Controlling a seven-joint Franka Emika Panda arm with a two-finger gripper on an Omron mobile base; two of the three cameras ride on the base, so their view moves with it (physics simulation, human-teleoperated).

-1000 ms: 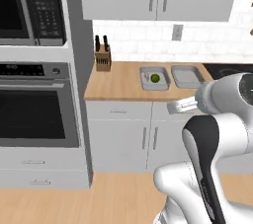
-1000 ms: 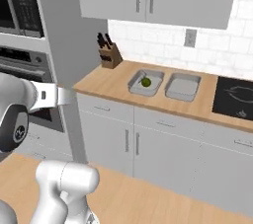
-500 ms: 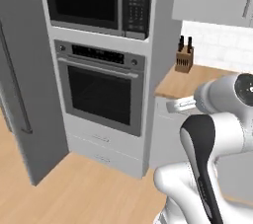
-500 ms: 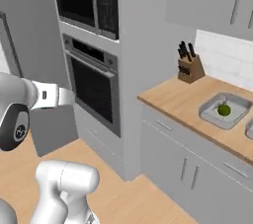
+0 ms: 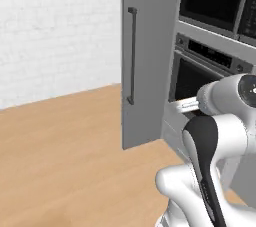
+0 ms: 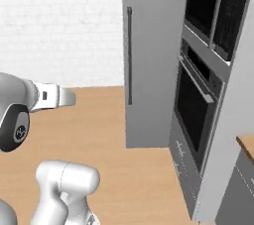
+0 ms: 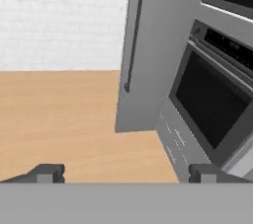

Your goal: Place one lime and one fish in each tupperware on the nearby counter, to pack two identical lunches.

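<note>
My hand [image 7: 123, 172] is spread wide with nothing between its tips; in the hand view the two dark fingertips [image 7: 47, 172] stand far apart at the bottom edge, one at the left and one at the right, with bare floor showing between them. My white arm [image 5: 220, 136] rises in the lower right of the left base view, its dark elbow band just below the round joint, and in the right base view its forearm [image 6: 47, 95] reaches in from the left.

Below and ahead of me lies the light wood floor [image 7: 59, 114], running back to the wall. Nearest on the right stands a tall grey cabinet panel [image 6: 154, 55] with a long, slim dark bar handle [image 6: 129, 55] set upright on its face. Just beside it, further right, is a built-in oven [image 6: 196, 110] with a dark glass door and a bar handle across its top; a drawer front sits beneath it. Above the oven is a second dark-fronted appliance [image 6: 211, 6], with a control strip on its right side.

At the far right edge of the right base view, a small corner of the light-brown countertop [image 6: 246, 144] shows beyond the oven column, over a pale grey cabinet front [image 6: 238, 194]. I cannot see what lies on it from here.

Farthest back, a white brick wall [image 5: 55, 31] closes off the room on the left.
</note>
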